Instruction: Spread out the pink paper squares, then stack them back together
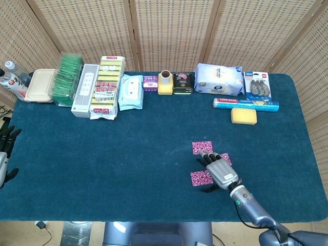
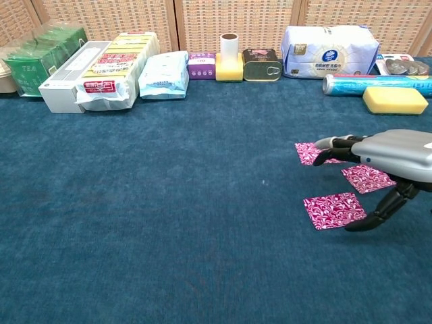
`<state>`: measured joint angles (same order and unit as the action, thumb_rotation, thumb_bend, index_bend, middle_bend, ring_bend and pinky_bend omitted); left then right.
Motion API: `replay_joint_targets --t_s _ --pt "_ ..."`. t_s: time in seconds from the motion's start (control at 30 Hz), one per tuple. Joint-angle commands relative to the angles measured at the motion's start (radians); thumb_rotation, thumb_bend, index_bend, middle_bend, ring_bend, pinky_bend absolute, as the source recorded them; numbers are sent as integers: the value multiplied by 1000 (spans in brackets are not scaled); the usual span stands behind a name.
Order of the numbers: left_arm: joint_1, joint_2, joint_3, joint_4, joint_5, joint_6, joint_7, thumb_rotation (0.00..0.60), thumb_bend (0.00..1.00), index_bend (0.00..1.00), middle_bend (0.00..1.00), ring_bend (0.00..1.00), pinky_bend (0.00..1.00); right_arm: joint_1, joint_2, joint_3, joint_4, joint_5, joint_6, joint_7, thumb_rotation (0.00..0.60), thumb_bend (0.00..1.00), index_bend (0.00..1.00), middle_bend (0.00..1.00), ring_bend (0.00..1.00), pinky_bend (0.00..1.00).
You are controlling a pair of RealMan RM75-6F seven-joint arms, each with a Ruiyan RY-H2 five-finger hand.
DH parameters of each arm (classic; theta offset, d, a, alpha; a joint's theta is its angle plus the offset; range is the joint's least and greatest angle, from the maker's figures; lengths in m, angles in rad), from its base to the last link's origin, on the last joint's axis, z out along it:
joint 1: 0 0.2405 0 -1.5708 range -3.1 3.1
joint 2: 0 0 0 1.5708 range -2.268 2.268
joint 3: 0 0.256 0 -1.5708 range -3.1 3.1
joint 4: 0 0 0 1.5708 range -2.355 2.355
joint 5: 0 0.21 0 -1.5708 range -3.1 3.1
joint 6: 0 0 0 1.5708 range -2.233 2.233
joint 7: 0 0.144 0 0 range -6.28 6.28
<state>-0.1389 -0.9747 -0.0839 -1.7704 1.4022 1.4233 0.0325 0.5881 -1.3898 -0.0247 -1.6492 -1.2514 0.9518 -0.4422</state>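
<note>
Three pink patterned paper squares lie apart on the blue cloth: a far one (image 1: 201, 147) (image 2: 309, 153), a right one (image 2: 368, 179) (image 1: 225, 158) and a near one (image 1: 199, 178) (image 2: 333, 210). My right hand (image 1: 219, 170) (image 2: 393, 154) hovers over them, empty, fingers spread. In the chest view its fingertips (image 2: 331, 143) reach over the far square's right edge and the thumb (image 2: 378, 212) hangs by the near square's right edge. In the head view the hand hides most of the right square. My left hand (image 1: 5, 149) stays at the table's left edge, empty, fingers apart.
Along the back edge stand a green tea pack (image 1: 68, 78), boxes (image 1: 84, 89), a wipes pack (image 1: 130, 92), a yellow roll holder (image 1: 165, 83), a tin (image 1: 183, 83), a tissue pack (image 1: 219, 80), a foil roll (image 1: 246, 104) and a yellow sponge (image 1: 243, 116).
</note>
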Motion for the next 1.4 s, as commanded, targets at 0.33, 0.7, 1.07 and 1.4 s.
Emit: replay_joint_targets --t_s 0.33,0.7,1.07,1.4 --pt "-2 3 -1 3 -2 -5 -7 600 86 0 0 0 78 25 -61 20 26 41 -13 -86 427 29 204 0 13 121" --pt "-4 4 -1 3 -5 -10 -8 600 86 0 0 0 78 52 -71 76 40 80 -7 -91 435 42 214 0 13 119" --pt "-7 1 -1 1 -9 -15 3 600 86 0 0 0 78 149 -142 162 199 250 -82 -162 479 43 219 0 13 119" --pt "-10 0 -6 2 -20 -19 6 600 85 0 0 0 78 208 -208 187 338 384 -139 -179 498 67 221 0 13 119"
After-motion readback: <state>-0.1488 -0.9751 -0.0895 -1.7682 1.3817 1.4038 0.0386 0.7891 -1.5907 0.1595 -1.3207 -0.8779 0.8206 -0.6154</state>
